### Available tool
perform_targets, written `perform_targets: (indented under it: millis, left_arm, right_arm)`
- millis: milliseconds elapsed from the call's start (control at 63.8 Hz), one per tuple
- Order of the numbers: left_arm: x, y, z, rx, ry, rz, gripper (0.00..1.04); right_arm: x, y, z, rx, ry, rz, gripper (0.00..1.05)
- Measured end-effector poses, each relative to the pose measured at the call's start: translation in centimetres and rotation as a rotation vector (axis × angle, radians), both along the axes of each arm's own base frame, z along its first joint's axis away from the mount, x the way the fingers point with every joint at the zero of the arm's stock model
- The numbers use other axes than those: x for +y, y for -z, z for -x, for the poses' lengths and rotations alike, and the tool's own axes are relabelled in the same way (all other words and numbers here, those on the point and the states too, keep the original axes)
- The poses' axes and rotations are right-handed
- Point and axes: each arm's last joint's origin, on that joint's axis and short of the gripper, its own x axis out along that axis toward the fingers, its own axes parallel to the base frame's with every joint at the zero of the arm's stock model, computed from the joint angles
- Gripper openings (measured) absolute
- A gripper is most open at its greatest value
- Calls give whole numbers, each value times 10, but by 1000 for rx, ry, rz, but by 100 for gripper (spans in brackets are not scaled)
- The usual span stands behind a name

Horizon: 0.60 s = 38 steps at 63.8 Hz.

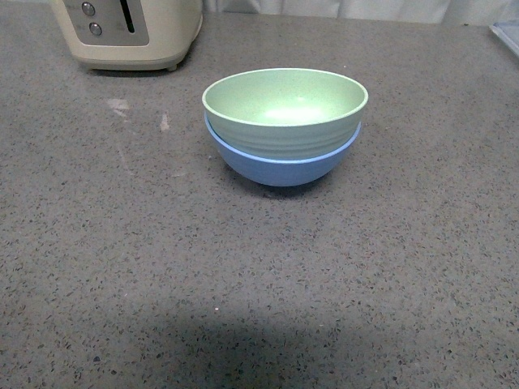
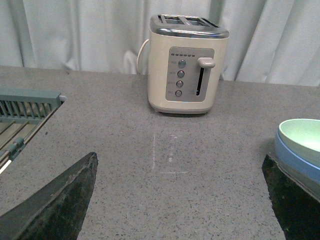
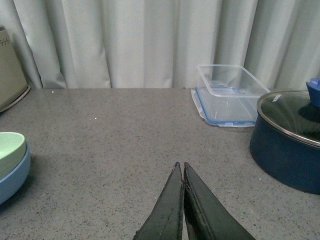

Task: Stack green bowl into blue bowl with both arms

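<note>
The pale green bowl sits nested inside the sky-blue bowl on the grey speckled counter, upright, in the middle of the front view. Neither arm shows in the front view. In the left wrist view my left gripper is open and empty, its dark fingers wide apart, with the green bowl in the blue bowl beside one finger. In the right wrist view my right gripper is shut with nothing in it, and the stacked green bowl and blue bowl lie off to its side.
A cream toaster stands at the back left, also in the left wrist view. A teal dish rack lies beside it. A clear lidded container and a dark blue pot with glass lid stand near the curtain.
</note>
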Motion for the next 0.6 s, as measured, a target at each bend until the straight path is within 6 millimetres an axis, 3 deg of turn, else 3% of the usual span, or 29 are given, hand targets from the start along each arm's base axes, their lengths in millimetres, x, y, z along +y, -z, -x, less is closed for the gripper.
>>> perform_targets:
  millis: [596]
  left_arm:
    - [0,0,0,0,0,0,98]
  right_arm:
    - [0,-2,15,-10,0,0,1]
